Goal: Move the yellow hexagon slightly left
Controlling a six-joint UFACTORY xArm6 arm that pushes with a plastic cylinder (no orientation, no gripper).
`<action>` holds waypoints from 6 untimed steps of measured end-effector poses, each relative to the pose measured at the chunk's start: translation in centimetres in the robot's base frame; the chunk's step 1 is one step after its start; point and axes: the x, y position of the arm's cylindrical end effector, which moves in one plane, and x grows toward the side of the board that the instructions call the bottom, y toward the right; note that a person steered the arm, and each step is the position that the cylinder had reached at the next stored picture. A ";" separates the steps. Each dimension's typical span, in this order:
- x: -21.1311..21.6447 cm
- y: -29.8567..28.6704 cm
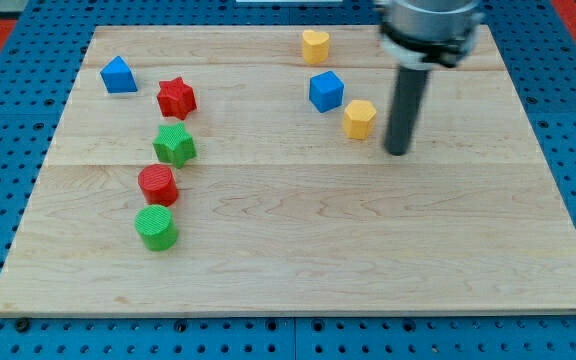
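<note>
8 blocks lie on the wooden board (298, 270), and only 1 of them is my business: the yellow hexagon (359, 118), which sits in the upper part of the board, a little to the view's right of the middle. My tip (397, 151) stands on the wood just beside it, on the view's right and a little lower, not yet touching as far as I can judge. I think this place makes sense, because a push toward the view's left must start from the right side of the block.

I have no jaws, only a straight rod, so nothing is spread or pinching.

The blue cube (326, 91) is very close to the hexagon at its upper left; it may even touch, I cannot tell. So the push should be short and gentle. The yellow heart (315, 46) is further up. The other 5 blocks stay far at the view's left and do not matter here.
</note>
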 end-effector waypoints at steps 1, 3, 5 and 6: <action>-4.2 4.4; -6.9 -1.6; -5.0 -8.9; -4.9 -11.3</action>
